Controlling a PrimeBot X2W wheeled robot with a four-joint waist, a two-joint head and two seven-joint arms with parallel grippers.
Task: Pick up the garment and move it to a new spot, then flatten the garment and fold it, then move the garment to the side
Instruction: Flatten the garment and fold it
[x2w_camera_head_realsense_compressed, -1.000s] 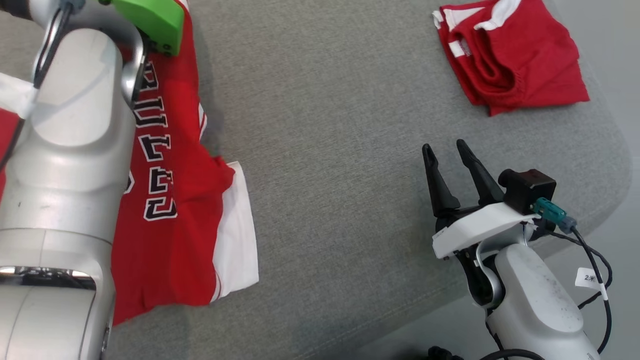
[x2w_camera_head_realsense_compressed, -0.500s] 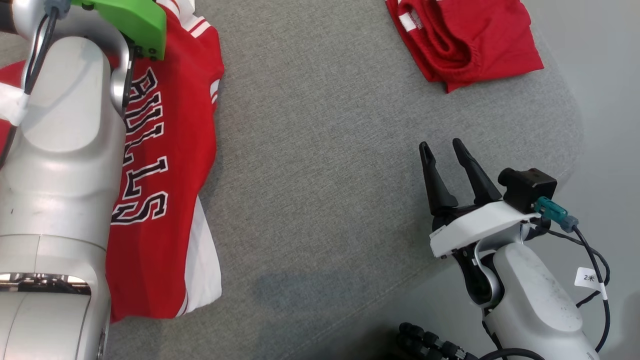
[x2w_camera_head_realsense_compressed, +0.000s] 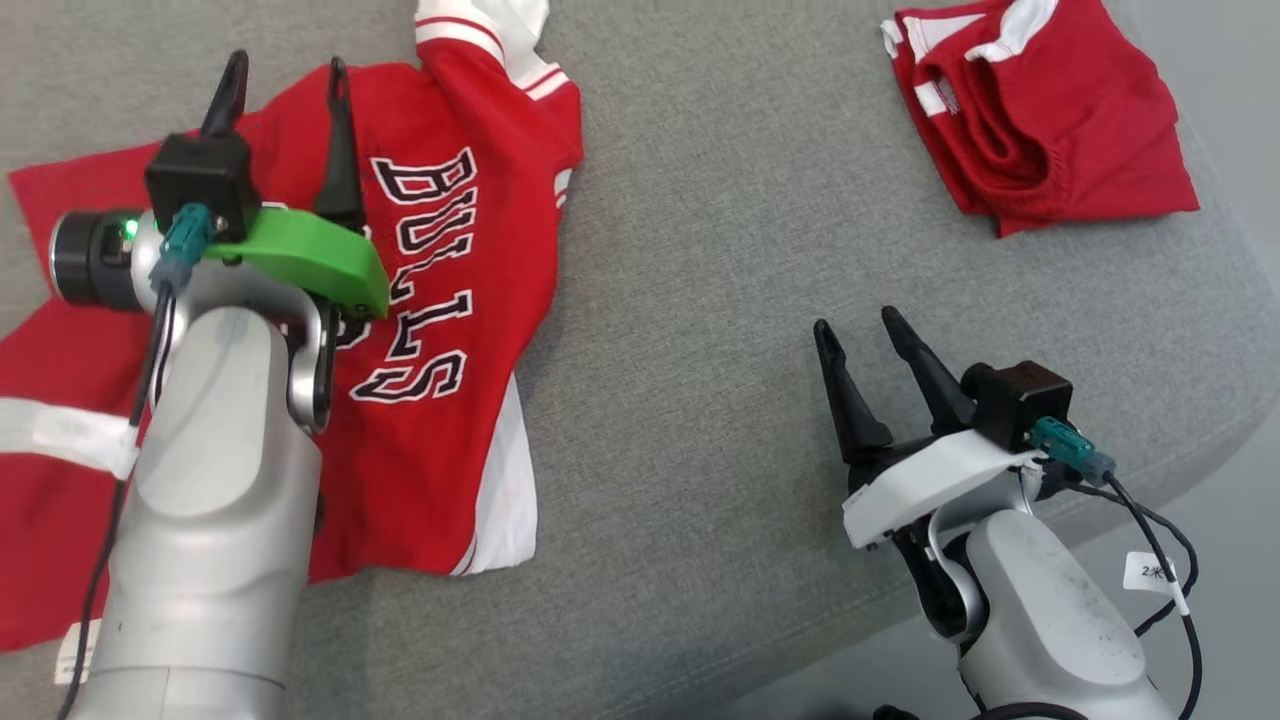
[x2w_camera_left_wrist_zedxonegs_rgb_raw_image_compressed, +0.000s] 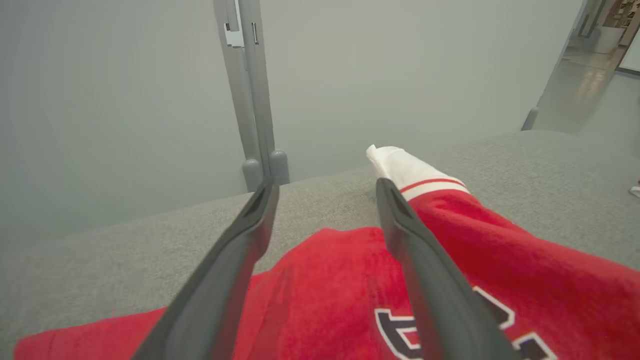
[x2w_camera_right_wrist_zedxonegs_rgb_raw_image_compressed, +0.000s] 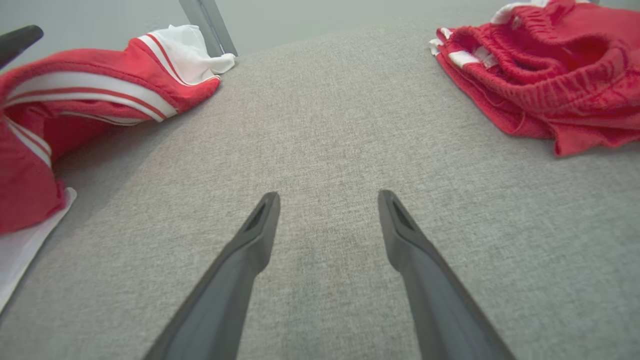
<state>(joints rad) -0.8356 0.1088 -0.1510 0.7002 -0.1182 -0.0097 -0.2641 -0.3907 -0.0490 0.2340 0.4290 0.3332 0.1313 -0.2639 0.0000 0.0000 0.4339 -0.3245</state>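
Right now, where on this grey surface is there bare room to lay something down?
The widest bare stretch of grey surface lies between the Bulls jersey and the red shorts, ahead of the open right pincer. The left is crowded: jersey beneath the left pincer.

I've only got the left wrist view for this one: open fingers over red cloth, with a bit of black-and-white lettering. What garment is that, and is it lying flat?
Observer: The head view reads BULLS across it. It's a red Bulls jersey, spread lettering-up but rumpled, with one sleeve bunched at the far edge.
Reviewer: Where's the other hand?
Observer: The right hand is open and empty over the bare grey upholstered surface, to the jersey's right and well apart from it.
Reviewer: Anything else lying there?
Observer: Yes, red shorts, loosely folded, lie near the far right corner.
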